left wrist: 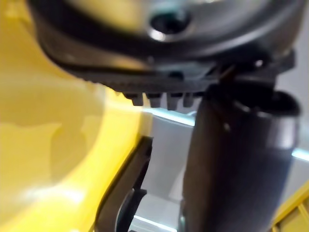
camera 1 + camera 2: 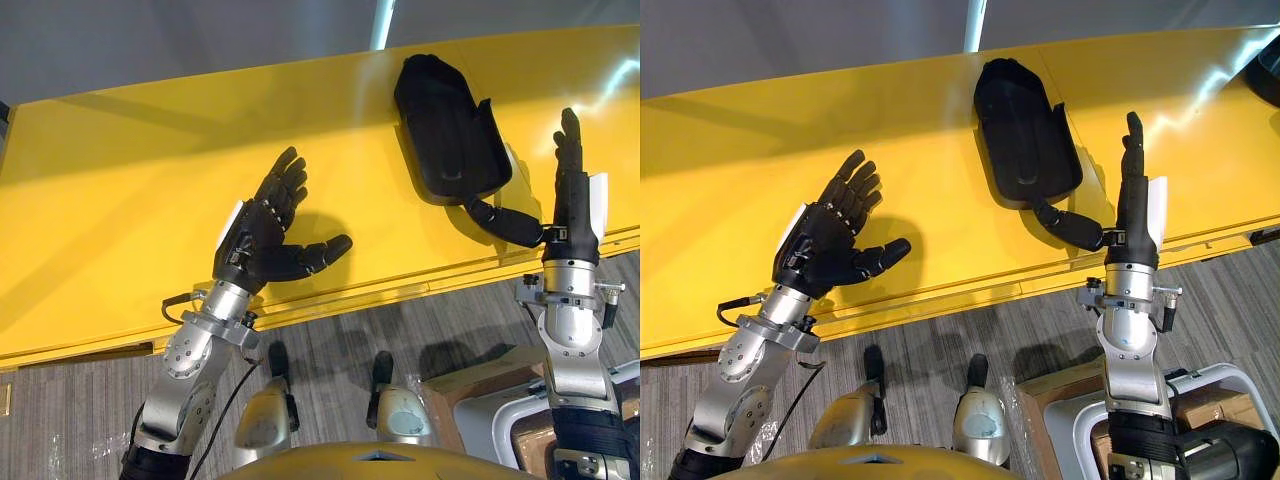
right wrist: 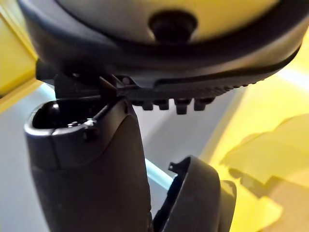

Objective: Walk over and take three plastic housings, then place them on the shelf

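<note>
The left hand (image 2: 265, 235) sits just toward 9 o'clock of the head view's centre, over the yellow shelf (image 2: 120, 180). Its fingers are spread wide toward 1 o'clock, the thumb is out toward 3 o'clock, and it holds nothing.

At about 2 o'clock the plastic housing (image 2: 450, 130) lies flat on the shelf, its long axis running roughly 11 to 5 o'clock.

Between 2 and 3 o'clock the right hand (image 2: 572, 200) stands edge-on, fingers straight toward 12 o'clock and empty. Its thumb reaches toward 9 o'clock, to just beside the housing's near end; whether it touches cannot be told.

Judgement: with the housing resting on the shelf and both hands empty, this looks like the close of 1 placement. The next move calls for drawing the right thumb clear without nudging the housing, then turning away for another.

Count: 1 housing clearly seen of the 3 wanted, 2 hands, 1 shelf. A dark shape (image 2: 1265, 75) at the shelf's edge toward 2 o'clock in the right eye view may be another, but that cannot be told.
</note>
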Available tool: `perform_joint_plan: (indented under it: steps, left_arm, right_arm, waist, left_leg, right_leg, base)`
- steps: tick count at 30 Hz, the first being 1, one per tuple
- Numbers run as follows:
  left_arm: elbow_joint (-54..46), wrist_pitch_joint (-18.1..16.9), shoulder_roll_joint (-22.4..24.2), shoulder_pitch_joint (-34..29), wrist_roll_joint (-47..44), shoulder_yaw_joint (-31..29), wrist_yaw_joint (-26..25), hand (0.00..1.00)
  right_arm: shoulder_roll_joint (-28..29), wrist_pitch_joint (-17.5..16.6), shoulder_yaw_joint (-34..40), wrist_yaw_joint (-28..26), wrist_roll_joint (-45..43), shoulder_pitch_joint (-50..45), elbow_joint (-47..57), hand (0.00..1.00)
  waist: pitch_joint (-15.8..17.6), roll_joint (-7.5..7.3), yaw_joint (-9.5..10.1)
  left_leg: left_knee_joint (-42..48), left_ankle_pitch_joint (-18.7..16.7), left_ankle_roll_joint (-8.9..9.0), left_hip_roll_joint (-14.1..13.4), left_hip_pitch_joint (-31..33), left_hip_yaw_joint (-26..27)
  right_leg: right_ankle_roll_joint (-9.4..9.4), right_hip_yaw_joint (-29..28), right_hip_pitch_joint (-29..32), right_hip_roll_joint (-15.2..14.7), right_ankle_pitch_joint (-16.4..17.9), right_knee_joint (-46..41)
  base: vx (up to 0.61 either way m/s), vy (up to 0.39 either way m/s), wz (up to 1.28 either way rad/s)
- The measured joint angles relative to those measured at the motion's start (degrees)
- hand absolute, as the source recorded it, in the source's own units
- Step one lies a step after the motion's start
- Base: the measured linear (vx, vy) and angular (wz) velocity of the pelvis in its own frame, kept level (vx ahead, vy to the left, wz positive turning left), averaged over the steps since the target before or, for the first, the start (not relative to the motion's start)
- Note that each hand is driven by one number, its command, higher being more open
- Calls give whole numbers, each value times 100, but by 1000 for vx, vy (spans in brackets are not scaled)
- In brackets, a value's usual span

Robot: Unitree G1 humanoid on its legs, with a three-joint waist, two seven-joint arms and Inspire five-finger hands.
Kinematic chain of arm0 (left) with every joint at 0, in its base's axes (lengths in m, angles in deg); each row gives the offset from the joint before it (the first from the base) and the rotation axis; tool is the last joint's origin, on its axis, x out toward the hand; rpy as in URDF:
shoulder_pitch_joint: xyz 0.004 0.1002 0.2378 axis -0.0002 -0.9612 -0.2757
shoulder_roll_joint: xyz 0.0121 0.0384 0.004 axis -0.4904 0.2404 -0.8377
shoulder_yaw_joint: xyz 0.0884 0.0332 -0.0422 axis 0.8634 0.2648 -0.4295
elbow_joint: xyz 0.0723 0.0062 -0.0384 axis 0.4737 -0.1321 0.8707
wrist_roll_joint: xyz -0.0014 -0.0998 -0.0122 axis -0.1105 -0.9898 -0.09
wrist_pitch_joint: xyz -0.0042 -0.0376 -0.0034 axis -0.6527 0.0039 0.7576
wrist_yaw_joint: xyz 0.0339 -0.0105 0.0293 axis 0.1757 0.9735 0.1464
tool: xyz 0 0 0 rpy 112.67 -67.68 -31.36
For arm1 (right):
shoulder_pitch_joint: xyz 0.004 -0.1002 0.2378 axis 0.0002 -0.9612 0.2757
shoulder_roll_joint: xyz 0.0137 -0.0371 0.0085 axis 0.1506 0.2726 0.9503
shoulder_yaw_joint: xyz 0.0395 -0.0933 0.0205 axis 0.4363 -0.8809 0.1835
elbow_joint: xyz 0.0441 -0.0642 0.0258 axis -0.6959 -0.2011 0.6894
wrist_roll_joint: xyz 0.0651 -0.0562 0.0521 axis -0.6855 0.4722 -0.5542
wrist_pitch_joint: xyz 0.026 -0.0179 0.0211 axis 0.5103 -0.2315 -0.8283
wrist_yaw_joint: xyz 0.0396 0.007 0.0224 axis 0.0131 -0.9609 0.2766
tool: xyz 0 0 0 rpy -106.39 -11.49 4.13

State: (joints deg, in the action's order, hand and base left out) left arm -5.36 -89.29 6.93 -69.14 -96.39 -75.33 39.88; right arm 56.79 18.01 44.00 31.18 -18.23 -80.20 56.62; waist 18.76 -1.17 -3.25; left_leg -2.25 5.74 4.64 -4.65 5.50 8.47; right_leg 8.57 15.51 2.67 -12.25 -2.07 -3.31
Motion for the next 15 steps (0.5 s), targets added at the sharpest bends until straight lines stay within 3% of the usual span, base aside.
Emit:
perform_joint_plan:
  steps: [10,15]
  left_arm:
    - [-2,-40,11,1,2,-11,209,100]
    - [-57,-48,164,0,29,-10,298,100]
  right_arm:
    - [0,-51,10,39,22,-33,23,100]
    - [100,-217,265,551,31,-370,921,100]
  waist:
    - [-4,4,19]
    - [-115,112,11]
  left_leg:
    - [-87,-18,-25,8,-195,41]
    - [-258,35,-13,-1,-416,234]
  right_leg:
    - [14,-5,-116,-12,21,-37]
    - [25,-30,-247,-8,48,47]
  base:
    - [1,0,-3]
    - [24,3,-6]
